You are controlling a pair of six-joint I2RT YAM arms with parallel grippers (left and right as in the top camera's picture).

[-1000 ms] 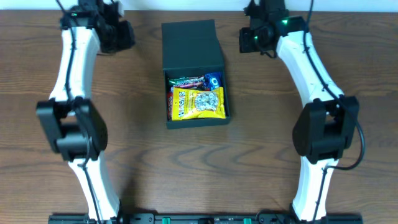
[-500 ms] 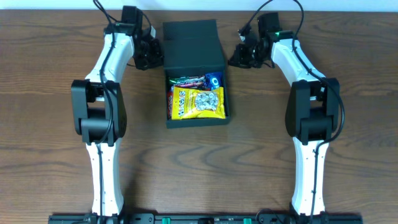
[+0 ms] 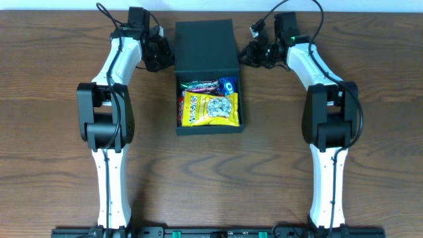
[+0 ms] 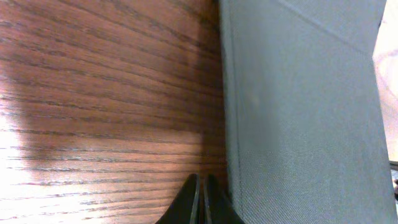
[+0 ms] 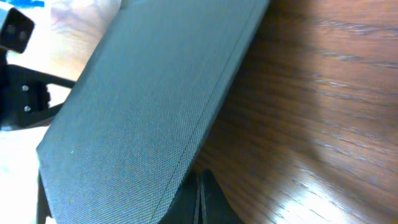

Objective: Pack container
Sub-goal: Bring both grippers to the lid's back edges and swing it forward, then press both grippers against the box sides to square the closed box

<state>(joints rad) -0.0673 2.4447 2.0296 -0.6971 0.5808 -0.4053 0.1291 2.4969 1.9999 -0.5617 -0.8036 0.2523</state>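
Container [image 3: 205, 46] lies between both closed jaws.

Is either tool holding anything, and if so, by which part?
Nothing is held: left tool and right tool are shut empty, flanking the open lid of the container.

The container [image 3: 210, 129] stands at the far middle of the tabletop [image 3: 211, 188]. Its raised flap lid [image 3: 205, 45] spreads over the rear part and bars entry there from above. The left claw [image 3: 163, 54], pinched closed, sits just beside the lid's left edge. The right claw [image 3: 249, 54], also closed, sits just beside the right edge, so both flanks of the lid are occupied. The front part is open from above, but snack packets [image 3: 210, 109] fill it. The wood between the two arms, nearer the bases, gives wide passage.
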